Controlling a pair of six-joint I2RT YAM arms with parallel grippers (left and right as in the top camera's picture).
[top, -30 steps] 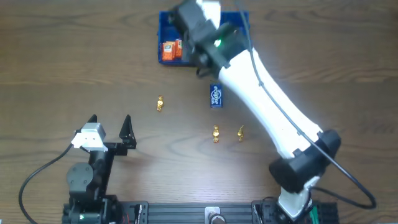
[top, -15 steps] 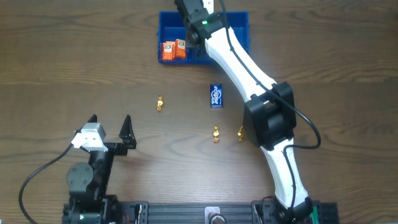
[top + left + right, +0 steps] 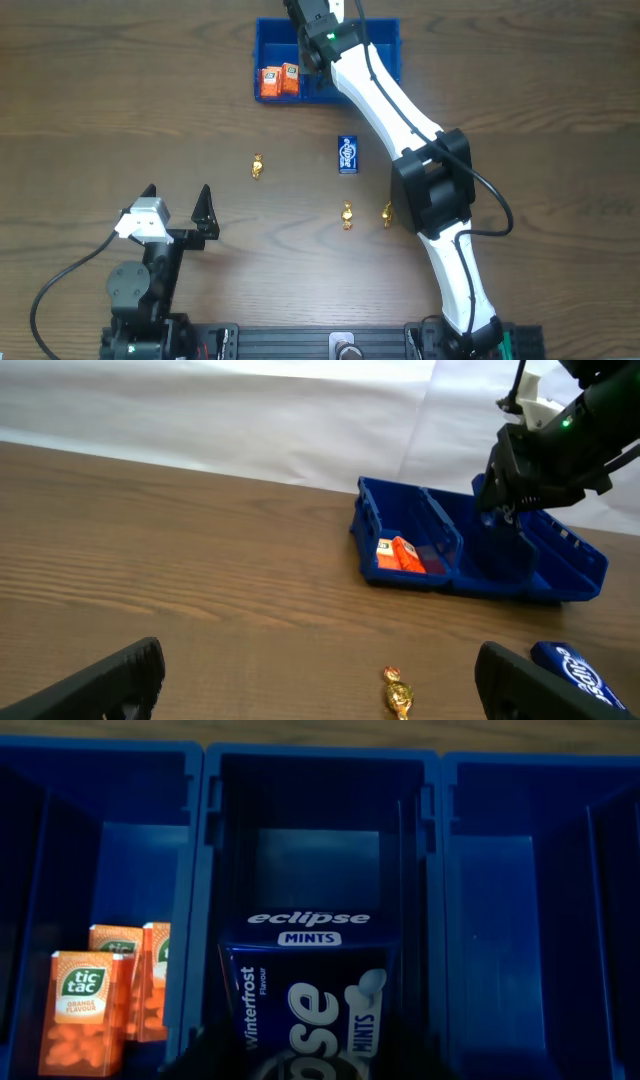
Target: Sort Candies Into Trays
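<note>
A mint box is grasped by the right gripper at the blue tray's middle compartment; the left gripper is released

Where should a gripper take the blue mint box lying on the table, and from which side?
Grip the blue mint box across its two long sides, near the middle, coming straight down from above. It lies flat on the table, long axis pointing away from the arms' bases, with bare wood along both long sides; the gold candies lie clear of it.
</note>
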